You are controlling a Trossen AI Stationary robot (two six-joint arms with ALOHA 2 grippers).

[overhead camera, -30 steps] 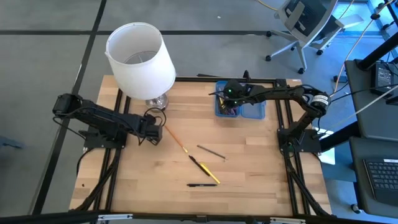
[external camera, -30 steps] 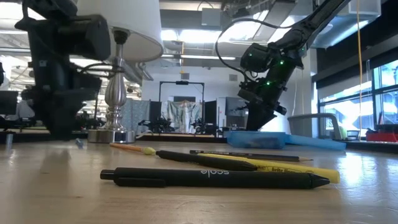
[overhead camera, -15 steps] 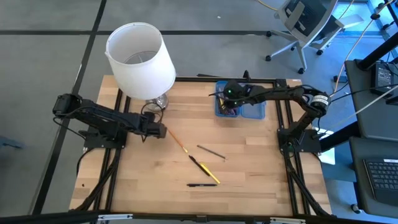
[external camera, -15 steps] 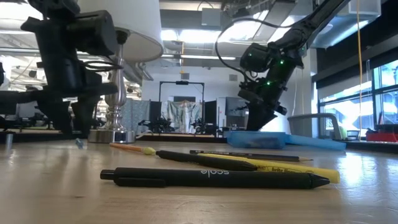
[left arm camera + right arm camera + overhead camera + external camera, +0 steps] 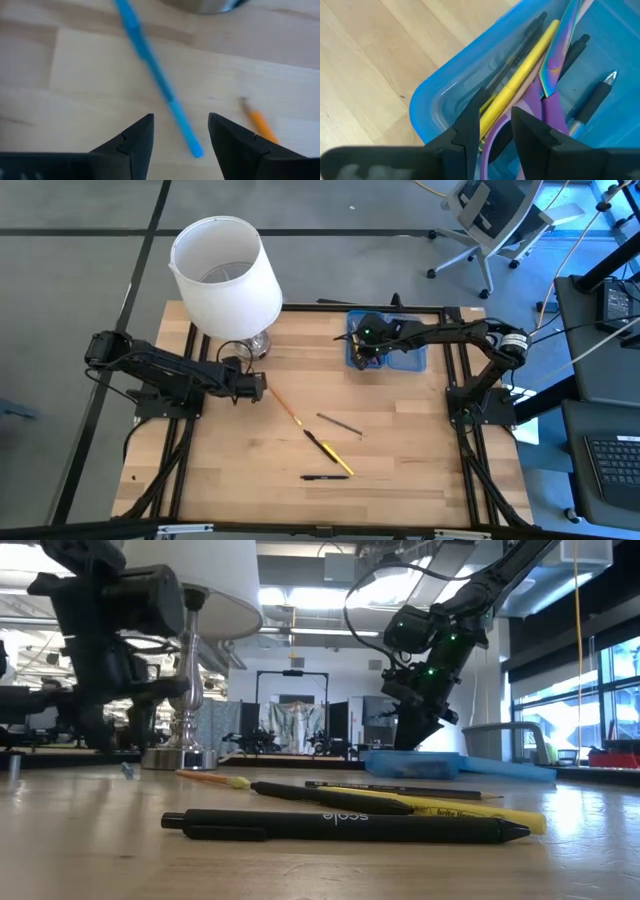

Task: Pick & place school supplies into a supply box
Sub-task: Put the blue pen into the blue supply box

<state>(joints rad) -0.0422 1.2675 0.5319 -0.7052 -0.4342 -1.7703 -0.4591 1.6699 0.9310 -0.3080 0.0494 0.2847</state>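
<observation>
lamp [image 5: 225, 275] behind pens [image 5: 328, 452] | case [image 5: 405, 358] right of lamp

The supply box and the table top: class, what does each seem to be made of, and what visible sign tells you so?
Supply box: likely plastic, translucent blue and glossy; the pens inside show through its wall. Table top: looks like wood, pale with a smooth finish; plank seams and grain lines show.

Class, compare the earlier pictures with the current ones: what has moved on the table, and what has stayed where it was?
The left pincer slid toward the table's middle and now hovers open over a blue pen, gripping nothing. The right pincer stayed over the blue case, barely shifting. The pens on the table and the lamp did not move.
</observation>
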